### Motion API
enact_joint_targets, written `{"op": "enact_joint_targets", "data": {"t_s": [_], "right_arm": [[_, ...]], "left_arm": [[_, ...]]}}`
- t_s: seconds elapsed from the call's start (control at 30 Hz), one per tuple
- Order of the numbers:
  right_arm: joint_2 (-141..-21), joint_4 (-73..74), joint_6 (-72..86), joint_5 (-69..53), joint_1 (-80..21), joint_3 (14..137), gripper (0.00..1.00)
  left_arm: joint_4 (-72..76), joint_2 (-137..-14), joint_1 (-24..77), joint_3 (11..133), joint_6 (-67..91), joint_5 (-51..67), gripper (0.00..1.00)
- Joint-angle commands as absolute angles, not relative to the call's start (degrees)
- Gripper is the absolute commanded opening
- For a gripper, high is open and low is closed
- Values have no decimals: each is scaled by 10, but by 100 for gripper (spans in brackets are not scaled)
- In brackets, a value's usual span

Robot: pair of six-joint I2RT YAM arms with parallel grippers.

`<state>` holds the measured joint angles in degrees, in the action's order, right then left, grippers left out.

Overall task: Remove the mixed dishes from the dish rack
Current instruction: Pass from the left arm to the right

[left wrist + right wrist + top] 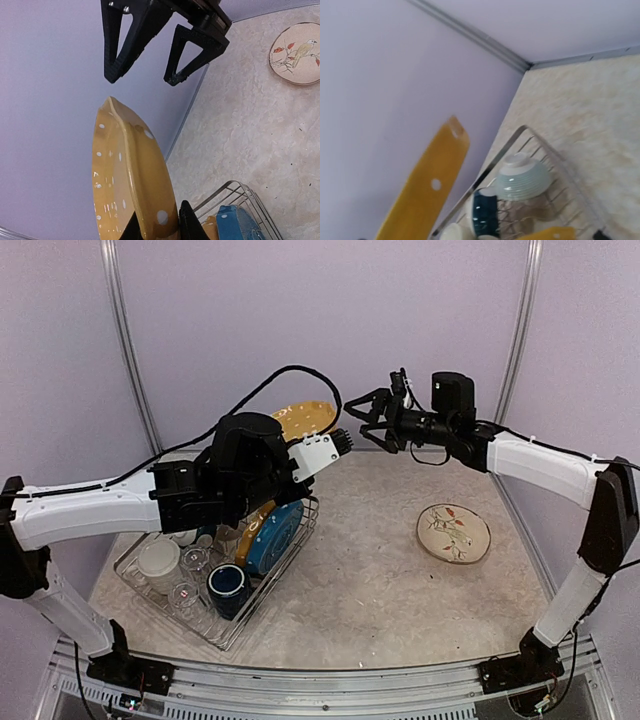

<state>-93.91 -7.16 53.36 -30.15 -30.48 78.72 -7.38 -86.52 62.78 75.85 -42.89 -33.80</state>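
Left gripper (161,226) clamped on the rim of the yellow dotted plate (305,418). Plate is held on edge in the air, above the dish rack (170,608), toward the table's (370,590) far edge. Right gripper (362,421) jaws spread wide, just beside the plate's upper rim, not touching. Rack sits at near left corner, with blue plate (272,537) and navy mug (228,587) inside. Cream plate (454,533) lies flat near right edge.

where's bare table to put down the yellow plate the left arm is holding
Widest bare stretch for the yellow plate: the table between the dish rack and the bird-painted plate, down to the near edge. A second strip lies behind that plate, toward the back wall. The rack itself is crowded: blue plate, mugs, glasses.
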Motion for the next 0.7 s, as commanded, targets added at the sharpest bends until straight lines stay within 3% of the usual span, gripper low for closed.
{"op": "enact_joint_targets", "data": {"t_s": [0.0, 0.3, 0.67], "right_arm": [[-977, -55, 548, -304, -339, 842, 95], [-1002, 3, 520, -283, -363, 876, 89], [-869, 49, 474, -164, -338, 821, 96]], "left_arm": [[83, -881, 638, 759, -536, -419, 0], [88, -931, 642, 770, -582, -451, 0], [87, -942, 641, 771, -580, -461, 0]]}}
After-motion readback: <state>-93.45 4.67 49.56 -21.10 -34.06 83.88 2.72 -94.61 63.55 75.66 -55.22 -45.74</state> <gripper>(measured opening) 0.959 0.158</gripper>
